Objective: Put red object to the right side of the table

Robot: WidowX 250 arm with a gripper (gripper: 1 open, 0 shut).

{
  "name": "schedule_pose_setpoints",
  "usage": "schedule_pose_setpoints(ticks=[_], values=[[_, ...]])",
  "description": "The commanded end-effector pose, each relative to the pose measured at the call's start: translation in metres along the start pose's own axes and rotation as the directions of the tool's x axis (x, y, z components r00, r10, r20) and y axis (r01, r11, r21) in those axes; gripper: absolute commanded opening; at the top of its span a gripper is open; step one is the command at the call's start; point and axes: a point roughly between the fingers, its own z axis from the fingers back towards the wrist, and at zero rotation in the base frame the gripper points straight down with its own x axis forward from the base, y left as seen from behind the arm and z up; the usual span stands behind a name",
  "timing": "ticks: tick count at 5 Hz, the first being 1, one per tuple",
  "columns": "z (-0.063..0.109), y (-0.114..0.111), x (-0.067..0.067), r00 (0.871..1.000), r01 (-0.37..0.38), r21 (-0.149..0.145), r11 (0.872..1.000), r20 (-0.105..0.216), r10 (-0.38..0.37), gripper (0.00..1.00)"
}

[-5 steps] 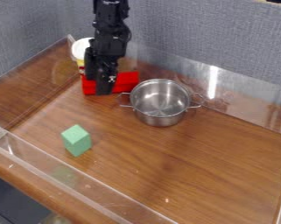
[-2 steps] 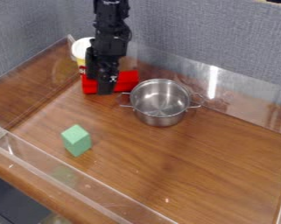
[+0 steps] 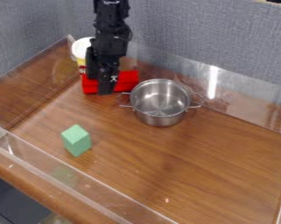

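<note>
Light was even and fairly bright from overhead. The glossy reddish-brown wood-grain counter (image 3: 189, 166) carried pale sheen, the clear acrylic walls (image 3: 242, 87) showed whitish glare, and the round steel pot (image 3: 160, 101) cast a soft shadow. The small picture looked slightly soft.

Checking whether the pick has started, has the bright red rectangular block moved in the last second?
No. The bright red rectangular block sits in the same spot beside the round steel pot, under the black gripper.
</note>
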Motion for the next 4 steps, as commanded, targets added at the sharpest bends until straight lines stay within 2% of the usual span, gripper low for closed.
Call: schedule_pose_setpoints(ticks=[1,4], values=[[0.007,0.013,0.001,0.999,-0.024,0.032,0.999,0.029,0.023,1.0],[-0.018,0.018,0.01,1.0,-0.029,0.007,1.0,0.004,0.029,1.0]])
